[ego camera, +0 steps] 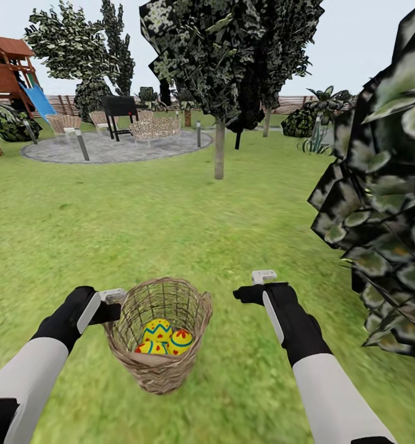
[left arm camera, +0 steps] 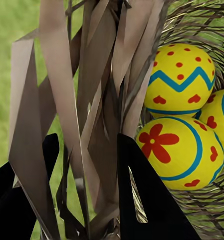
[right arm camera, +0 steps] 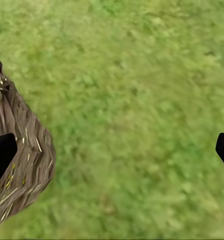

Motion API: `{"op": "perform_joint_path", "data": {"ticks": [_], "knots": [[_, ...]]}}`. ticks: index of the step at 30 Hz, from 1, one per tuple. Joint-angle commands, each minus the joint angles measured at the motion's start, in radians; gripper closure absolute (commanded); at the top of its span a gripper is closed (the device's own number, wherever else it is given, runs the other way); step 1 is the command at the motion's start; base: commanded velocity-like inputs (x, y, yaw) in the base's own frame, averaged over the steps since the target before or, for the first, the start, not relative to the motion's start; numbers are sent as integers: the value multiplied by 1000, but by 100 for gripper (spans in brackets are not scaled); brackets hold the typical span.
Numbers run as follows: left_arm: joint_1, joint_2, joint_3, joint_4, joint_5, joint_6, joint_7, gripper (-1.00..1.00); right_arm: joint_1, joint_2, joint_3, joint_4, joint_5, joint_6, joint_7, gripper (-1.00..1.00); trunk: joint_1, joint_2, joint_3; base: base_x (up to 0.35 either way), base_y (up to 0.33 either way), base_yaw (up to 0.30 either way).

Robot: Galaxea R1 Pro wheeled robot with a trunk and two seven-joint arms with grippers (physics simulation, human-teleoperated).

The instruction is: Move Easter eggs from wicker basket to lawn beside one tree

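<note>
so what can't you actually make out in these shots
- Third of the Easter eggs: head view, lower part hidden behind the wicker basket wall.
- Left hand: head view, fingertips hidden at the basket rim; grip unclear.
- Right hand: wrist view, fingers cut off by both edges.

The wicker basket (ego camera: 160, 336) is brown woven cane, rough and matt. The three Easter eggs (left arm camera: 179, 120) look smooth, painted, slightly glossy. The lawn (ego camera: 139, 228) is soft matt grass. The far patio (ego camera: 118, 148) is grey stone.
</note>
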Motion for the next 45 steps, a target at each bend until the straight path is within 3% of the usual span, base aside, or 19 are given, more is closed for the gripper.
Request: {"op": "perform_joint_path", "data": {"ticks": [1,14,18,24,45], "knots": [[-1,1,-2,-1,16,3,9,100,0,1,-2,-1,9,4,8,-100,0,0,-1,325,0,0],[-1,1,-2,-1,16,3,9,100,0,0,-2,1,9,3,8,-100,0,0,-1,325,0,0],[-1,1,-2,-1,16,3,9,100,-1,-3,-2,42,6,-99,8,-100,0,0,-1,326,0,0],[-1,19,-4,-1,19,3,8,100,-1,-3,-2,69,6,-104,14,-100,0,0,-1,325,0,0],[-1,19,-4,-1,19,3,8,100,-1,-2,1,105,7,-110,13,-100,0,0,-1,325,0,0]]}}
